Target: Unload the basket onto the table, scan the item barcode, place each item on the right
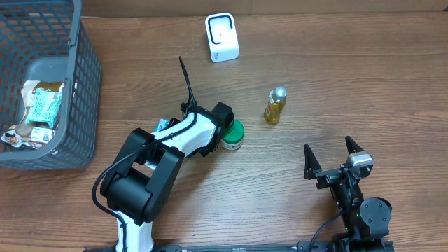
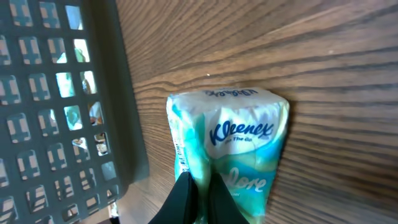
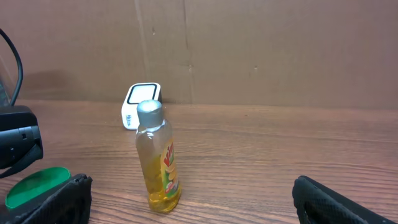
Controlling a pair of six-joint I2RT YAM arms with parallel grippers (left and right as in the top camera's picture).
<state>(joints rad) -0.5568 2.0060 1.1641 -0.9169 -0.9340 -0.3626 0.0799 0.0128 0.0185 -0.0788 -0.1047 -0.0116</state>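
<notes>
Kleenex tissue pack (image 2: 239,146), wrapped in teal and white, is pinched at its lower edge by the left gripper (image 2: 199,190), whose two dark fingers are closed tight together on the wrapper. In the left wrist view the pack is seen printed side up against the wooden bench (image 2: 336,56), just beside the wall of the grey mesh basket (image 2: 43,106). Whether it rests on the wood or is held slightly above it cannot be told. From overhead only a small corner of the pack (image 1: 162,124) is seen under the left arm, between the basket (image 1: 82,105) and a green-lidded jar (image 1: 232,134). Several packets (image 1: 38,112) are lying inside the basket. A small bottle (image 1: 276,105) of yellow liquid with a silver cap is standing upright to the right of the jar, apart from it. The white scanner (image 1: 222,37) is set at the far edge of the bench, well apart from the pack. The right gripper (image 1: 328,147) is held near the front right of the bench, its fingers spread wide with nothing between them.
</notes>
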